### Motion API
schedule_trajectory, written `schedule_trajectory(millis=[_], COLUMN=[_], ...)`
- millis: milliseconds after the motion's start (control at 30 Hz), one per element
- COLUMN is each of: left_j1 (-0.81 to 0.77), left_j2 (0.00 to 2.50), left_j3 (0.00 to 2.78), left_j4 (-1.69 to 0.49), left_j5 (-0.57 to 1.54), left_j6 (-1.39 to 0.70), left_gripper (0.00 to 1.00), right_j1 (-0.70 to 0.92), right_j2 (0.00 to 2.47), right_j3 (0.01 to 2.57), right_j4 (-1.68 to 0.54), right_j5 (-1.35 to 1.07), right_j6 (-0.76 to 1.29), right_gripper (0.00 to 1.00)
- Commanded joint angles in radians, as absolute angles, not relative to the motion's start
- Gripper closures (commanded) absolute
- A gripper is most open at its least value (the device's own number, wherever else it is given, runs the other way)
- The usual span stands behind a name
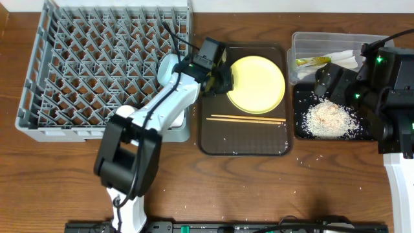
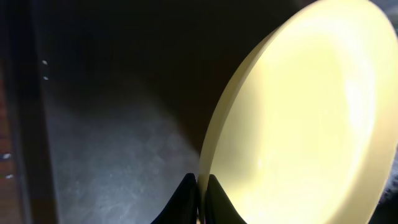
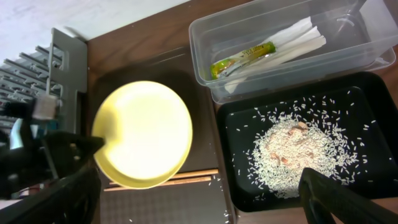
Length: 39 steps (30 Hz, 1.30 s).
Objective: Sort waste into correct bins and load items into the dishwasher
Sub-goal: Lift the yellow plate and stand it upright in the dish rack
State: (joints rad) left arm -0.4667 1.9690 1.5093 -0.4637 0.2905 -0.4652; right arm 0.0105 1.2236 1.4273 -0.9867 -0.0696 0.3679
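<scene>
The round yellow plate [image 1: 259, 84] is held up in the air above the brown serving tray [image 1: 246, 144]. My left gripper [image 1: 223, 81] is shut on its rim [image 2: 202, 183]. The plate fills the right of the left wrist view [image 2: 298, 124] and also shows in the right wrist view [image 3: 146, 134]. The wooden chopsticks [image 1: 246, 118] lie on the tray just in front of the plate. My right gripper [image 1: 325, 81] hovers open and empty over the bins. The clear tub [image 1: 297, 39] holds the green-yellow wrapper [image 3: 242, 59] and white napkins [image 3: 292, 40]. The black tray [image 1: 299, 129] holds the rice scraps [image 1: 330, 118]. The bowls and cup are partly in view in the dish rack.
The large grey dish rack [image 1: 103, 65] stands at the left, right beside the brown tray, and my left arm reaches across its front right corner. A few rice grains lie scattered on the brown tray and on the table near the black tray.
</scene>
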Motion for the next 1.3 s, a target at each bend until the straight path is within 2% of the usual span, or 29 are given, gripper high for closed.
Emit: schedule_trajectory(millis=[0, 167, 433, 700, 800, 967, 1267], left_j1=[-0.435, -0.362, -0.206, -0.039, 0.026, 0.092, 0.13], left_j2=[1.874, 1.74, 1.543, 1.49, 1.491, 1.491, 1.491], left_j3=[1.504, 1.504, 1.504, 1.502, 1.49, 1.479, 1.402], left_j4=[-0.481, -0.546, -0.677, -0.757, -0.758, -0.738, -0.64], left_j5=[0.305, 0.263, 0.045, -0.043, -0.041, -0.038, -0.104], left_j6=[-0.41, -0.342, -0.198, -0.126, -0.113, 0.027, 0.044], left_gripper=[0.93, 0.93, 0.92, 0.92, 0.93, 0.93, 0.93], right_j1=[0.005, 0.005, 0.005, 0.005, 0.005, 0.005, 0.005], right_j2=[1.226, 1.226, 1.226, 1.226, 1.226, 1.226, 1.226], right_j3=[1.439, 1.439, 1.439, 1.439, 1.439, 1.439, 1.439], right_j4=[-0.989, -0.989, -0.989, -0.989, -0.989, -0.989, -0.989], right_j5=[-0.056, -0.056, -0.056, -0.056, -0.056, -0.056, -0.056], right_j6=[0.381, 0.381, 0.381, 0.381, 0.381, 0.381, 0.381], right_gripper=[0.01, 0.01, 0.01, 0.01, 0.01, 0.01, 0.01])
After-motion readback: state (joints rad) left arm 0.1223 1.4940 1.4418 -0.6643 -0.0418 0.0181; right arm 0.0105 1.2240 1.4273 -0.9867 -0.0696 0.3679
